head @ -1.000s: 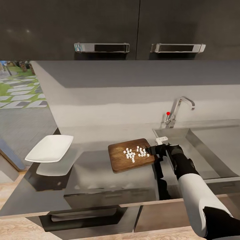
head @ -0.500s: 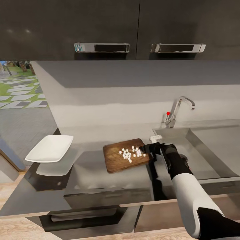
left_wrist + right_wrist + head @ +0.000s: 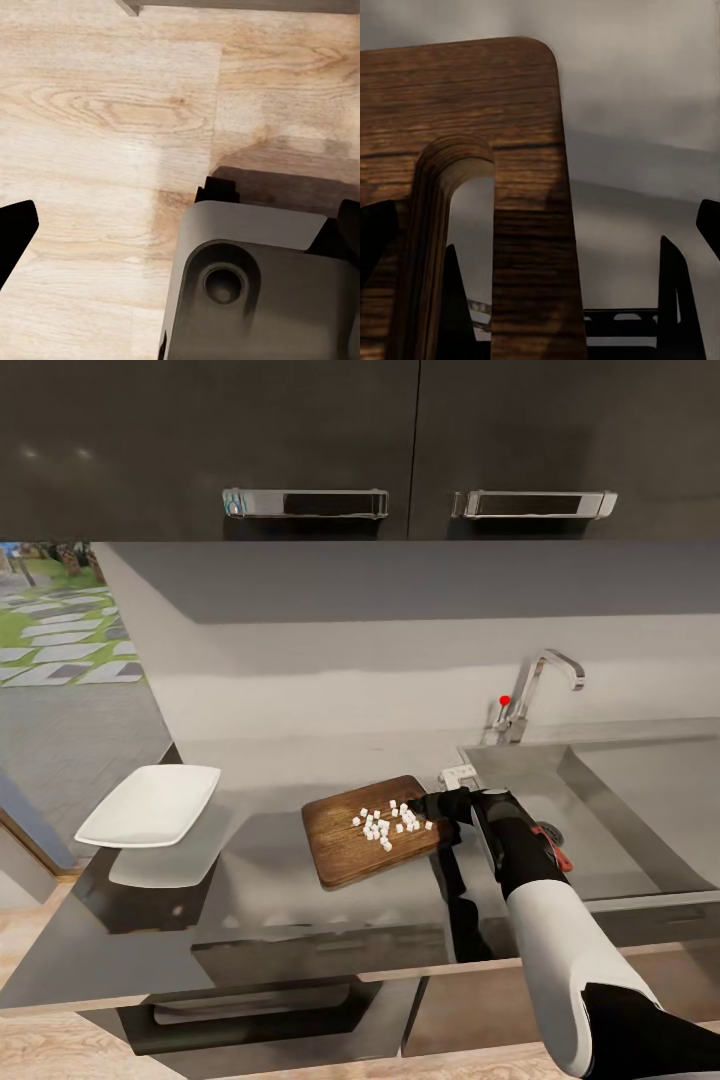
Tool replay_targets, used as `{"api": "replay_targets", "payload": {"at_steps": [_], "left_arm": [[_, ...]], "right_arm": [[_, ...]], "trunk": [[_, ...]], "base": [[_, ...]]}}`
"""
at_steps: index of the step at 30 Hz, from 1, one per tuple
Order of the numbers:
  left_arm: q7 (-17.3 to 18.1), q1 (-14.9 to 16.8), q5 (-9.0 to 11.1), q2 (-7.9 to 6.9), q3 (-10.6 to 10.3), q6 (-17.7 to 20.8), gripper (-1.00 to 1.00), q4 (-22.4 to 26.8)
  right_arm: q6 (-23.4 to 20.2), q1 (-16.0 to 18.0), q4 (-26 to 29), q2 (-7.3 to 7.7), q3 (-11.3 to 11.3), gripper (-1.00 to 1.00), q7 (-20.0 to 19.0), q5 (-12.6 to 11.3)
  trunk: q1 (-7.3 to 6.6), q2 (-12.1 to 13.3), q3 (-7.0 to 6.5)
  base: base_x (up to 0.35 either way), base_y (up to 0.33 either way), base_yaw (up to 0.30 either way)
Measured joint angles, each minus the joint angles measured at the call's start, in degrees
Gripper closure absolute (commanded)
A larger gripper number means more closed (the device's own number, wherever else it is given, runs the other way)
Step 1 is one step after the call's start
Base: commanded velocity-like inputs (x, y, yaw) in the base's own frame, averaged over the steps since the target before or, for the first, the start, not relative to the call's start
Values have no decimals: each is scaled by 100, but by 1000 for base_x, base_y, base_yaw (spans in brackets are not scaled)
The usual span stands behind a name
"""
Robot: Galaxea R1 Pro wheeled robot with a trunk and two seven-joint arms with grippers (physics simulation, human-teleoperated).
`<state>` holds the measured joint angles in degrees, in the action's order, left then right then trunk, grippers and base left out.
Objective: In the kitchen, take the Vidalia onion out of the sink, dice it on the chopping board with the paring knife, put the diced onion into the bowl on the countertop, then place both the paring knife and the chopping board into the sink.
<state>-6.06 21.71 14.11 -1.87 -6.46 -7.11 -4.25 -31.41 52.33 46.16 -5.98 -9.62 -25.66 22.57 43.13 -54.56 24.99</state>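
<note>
The dark-brown chopping board (image 3: pixel 345 850) lies over the countertop (image 3: pixel 280 905) left of the sink (image 3: pixel 640 810), with several white diced onion pieces (image 3: pixel 388 823) on it. My right gripper (image 3: pixel 437 807) is open around the board's right edge. In the right wrist view the board (image 3: pixel 521 150) and its handle slot sit between the right gripper (image 3: pixel 540 225) fingers. The white bowl (image 3: pixel 150 805) stands at the counter's left end, well apart from the board. A red knife handle (image 3: pixel 552 838) shows in the sink behind my forearm. In the left wrist view my left gripper (image 3: pixel 180 225) hangs open over the wooden floor.
The chrome tap (image 3: pixel 535 685) with its red-tipped lever stands behind the sink's left corner. Dark wall cabinets (image 3: pixel 400 450) hang above the counter. A stretch of bare counter separates board and bowl. The robot's grey base (image 3: pixel 255 292) is below the left gripper.
My right gripper has moved the board with the diced onion leftward, away from the sink. The red knife handle has come into view behind my arm.
</note>
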Motion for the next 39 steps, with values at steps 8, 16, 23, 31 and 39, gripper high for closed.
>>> {"api": "replay_targets", "payload": {"at_steps": [8,16,23,31,39], "left_arm": [[0,1,0,-3,0,0,-100,0],[0,1,0,-7,0,0,-100,0],[0,0,0,-2,0,-2,-100,0],[0,1,0,-1,0,0,-100,0],[0,0,0,-1,0,0,-100,0]], "right_arm": [[0,1,0,0,0,-100,1,3],[0,-2,0,6,0,-100,1,11],[0,0,4,9,0,-100,1,12],[0,1,9,9,0,-100,1,12],[-8,1,22,4,9,-100,1,13]], "trunk": [[0,0,0],[0,0,0],[0,0,0],[0,0,0],[0,0,0]], "base": [[0,0,0],[0,0,0],[0,0,0],[0,0,0],[0,0,0]]}}
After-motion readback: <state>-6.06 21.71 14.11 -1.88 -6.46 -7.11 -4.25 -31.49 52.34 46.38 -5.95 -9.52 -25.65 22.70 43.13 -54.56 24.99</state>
